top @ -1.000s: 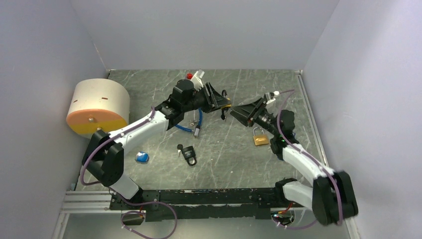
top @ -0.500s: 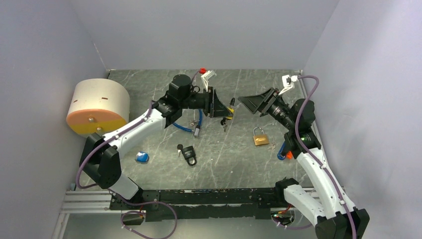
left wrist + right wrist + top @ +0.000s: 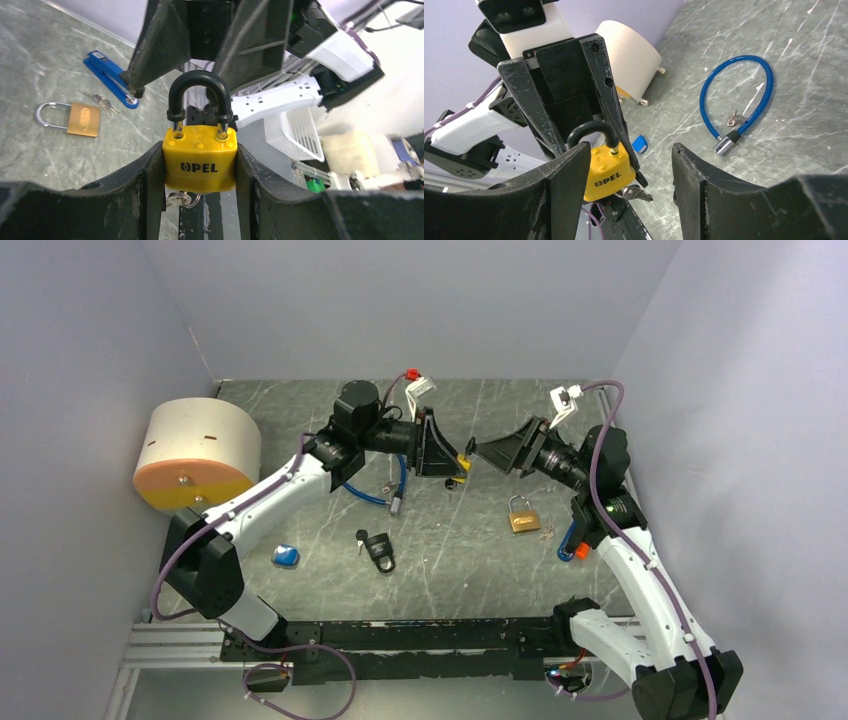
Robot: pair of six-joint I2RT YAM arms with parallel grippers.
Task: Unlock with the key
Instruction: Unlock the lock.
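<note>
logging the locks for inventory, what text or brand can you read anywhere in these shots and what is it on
"OPEL": black print on the front of the yellow padlock, readable in both wrist views.
Oval stamp on the face of the brass padlock: too small to read.
No other text can be read in any view.
</note>
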